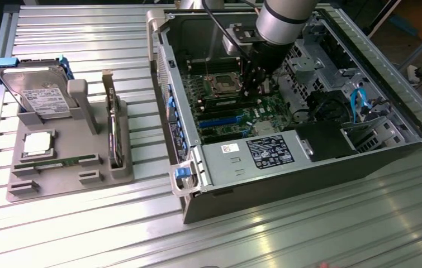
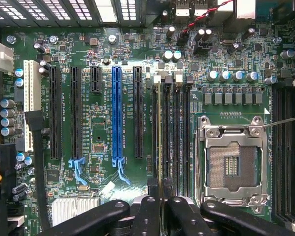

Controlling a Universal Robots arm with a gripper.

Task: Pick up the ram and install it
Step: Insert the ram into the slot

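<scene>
Over the motherboard (image 2: 93, 113) | ram (image 2: 160, 128) on edge inside hand (image 2: 162, 209) | hand clamped on ram

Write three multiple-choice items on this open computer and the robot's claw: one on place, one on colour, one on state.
1. The black claw is: A outside the dark computer case; B inside it, over the green motherboard; C behind it.
2. The long plastic slot among black slots is: A blue; B red; C yellow.
3. The silver-framed processor socket is: A under a fan; B under a card; C bare.
Answers: B, board slots lie just below it; A, it stands out blue; C, its contact field shows.
</scene>
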